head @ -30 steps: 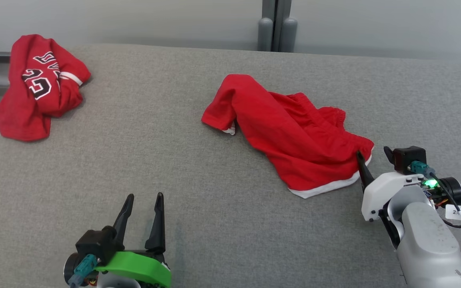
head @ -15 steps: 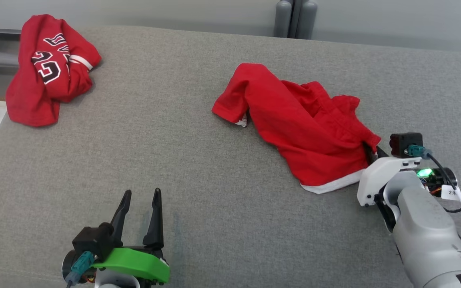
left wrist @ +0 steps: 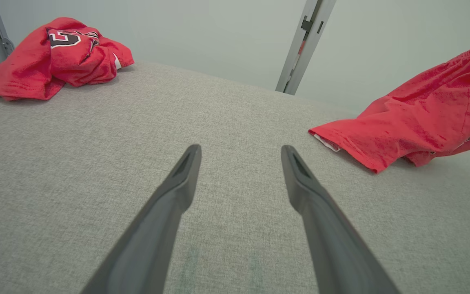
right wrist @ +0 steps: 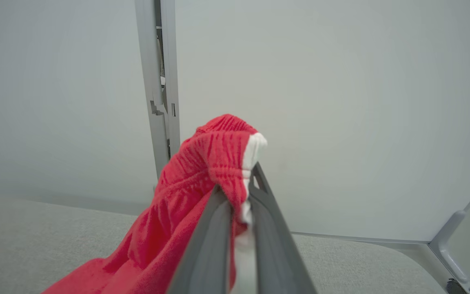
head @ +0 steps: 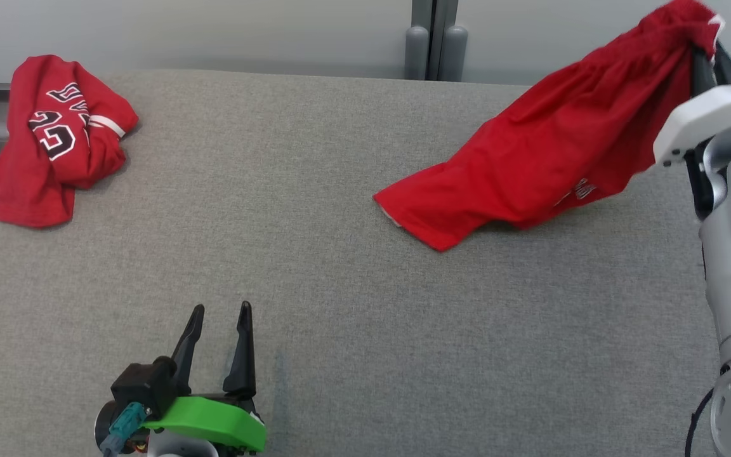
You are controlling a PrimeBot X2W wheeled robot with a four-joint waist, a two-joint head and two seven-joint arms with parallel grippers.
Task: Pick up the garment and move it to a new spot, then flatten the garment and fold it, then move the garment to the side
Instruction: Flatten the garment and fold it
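— Since the shorts lay heaped on the table half a second ago, what's different?
— right gripper [head: 705, 54] is up now, high at the far right. Fingers are pinched together on a gathered end of the red shorts [head: 549, 158], with white trim showing at the pinch. The shorts are no longer in a heap. They hang in a slope from the fingers down to the left, low leg hem on the grey table [head: 315, 285].
— Left side?
— left gripper [head: 219, 311] is in the same spot by the near edge, fingers apart, holding nothing.
— Room to move?
— Wide bare stretch from the left gripper across the middle to the shorts' hem. Red jersey [head: 54, 139] is bunched at the far left corner, spilling over the left edge, well apart from the shorts. Grey post [head: 432, 38] stands behind the back edge, centre. The held end is in the air, short of the wall, right of the post. Head camera has shifted a little, so the jersey's offset isn't real motion.
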